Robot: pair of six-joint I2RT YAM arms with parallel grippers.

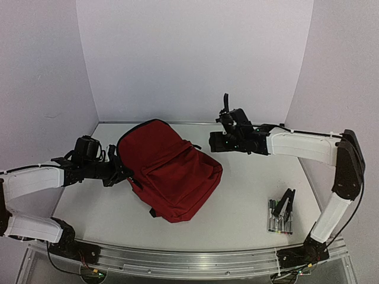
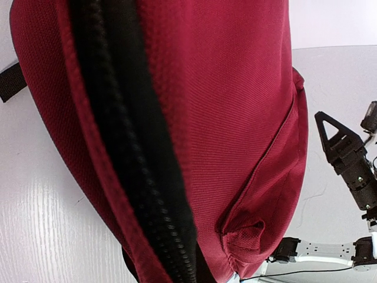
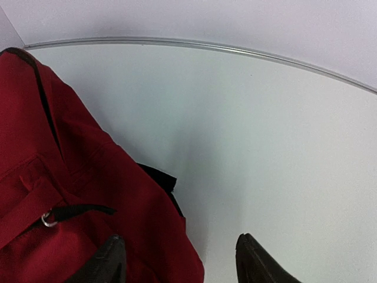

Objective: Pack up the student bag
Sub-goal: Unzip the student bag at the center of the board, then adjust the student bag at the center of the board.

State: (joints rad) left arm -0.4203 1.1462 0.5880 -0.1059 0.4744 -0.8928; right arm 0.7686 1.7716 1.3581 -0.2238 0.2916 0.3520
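The student bag (image 1: 170, 173) is a dark-red backpack lying flat in the middle of the table, front pocket up. My left gripper (image 1: 125, 173) is at its left edge, shut on the fabric beside the zip. In the left wrist view the student bag (image 2: 235, 118) and its black zip band (image 2: 141, 177) fill the frame and hide my fingers. My right gripper (image 1: 215, 142) hovers just off the bag's far right corner, open and holding nothing. Its black fingertips (image 3: 109, 262) frame the edge of the student bag (image 3: 88, 177) and bare table (image 3: 265, 147).
A pack of markers (image 1: 279, 220) lies near the front right of the table (image 1: 249, 189), with a black clip (image 1: 288, 203) on it. White walls close in the back and both sides. A black strap with a metal ring (image 3: 50, 219) lies on the bag.
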